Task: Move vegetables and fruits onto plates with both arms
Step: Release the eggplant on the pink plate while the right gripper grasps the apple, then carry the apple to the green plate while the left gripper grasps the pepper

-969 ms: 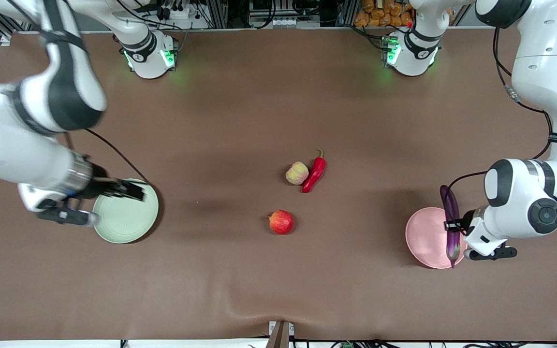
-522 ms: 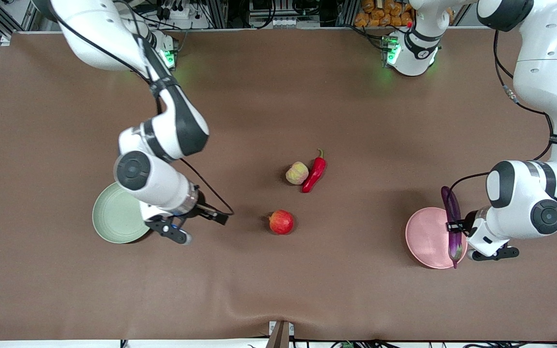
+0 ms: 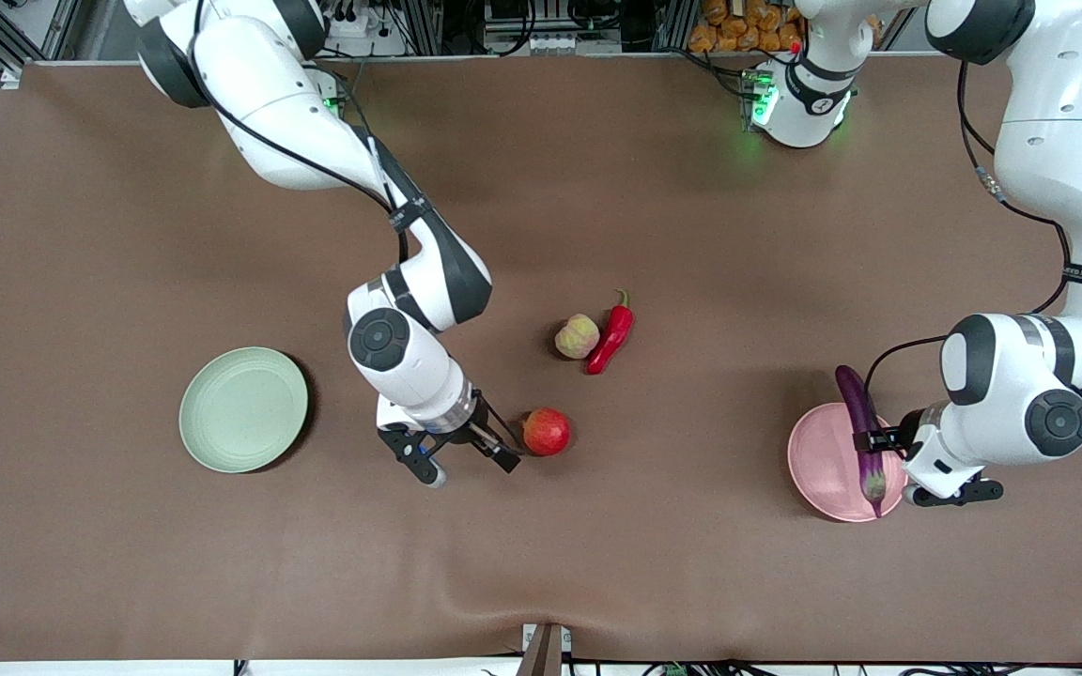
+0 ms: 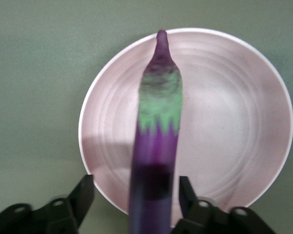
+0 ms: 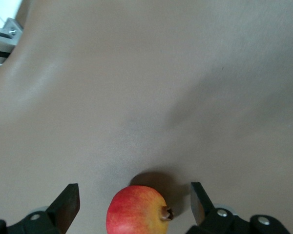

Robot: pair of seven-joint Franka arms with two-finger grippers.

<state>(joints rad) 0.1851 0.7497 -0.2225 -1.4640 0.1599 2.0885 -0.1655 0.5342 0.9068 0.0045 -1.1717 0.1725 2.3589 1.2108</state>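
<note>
Right wrist view, jaws spread astride red fruit (image 5: 138,210), left jaws opening to release eggplant (image 4: 155,146) over pink plate (image 4: 234,122)

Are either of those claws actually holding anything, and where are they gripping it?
The left gripper is opening around the long purple eggplant's middle, releasing it over the pink plate. The right gripper, open, holds nothing.

The right arm is stretched from its base toward the table's middle, elbow bent, wrist turned downward. The right gripper (image 3: 494,449) is held low beside the red fruit (image 3: 547,431), its fingers (image 5: 67,202) spread wide apart. The left arm is folded at its end of the table. The left gripper (image 3: 872,441) is opening around the eggplant (image 3: 859,423) over the pink plate (image 3: 818,465).
</note>
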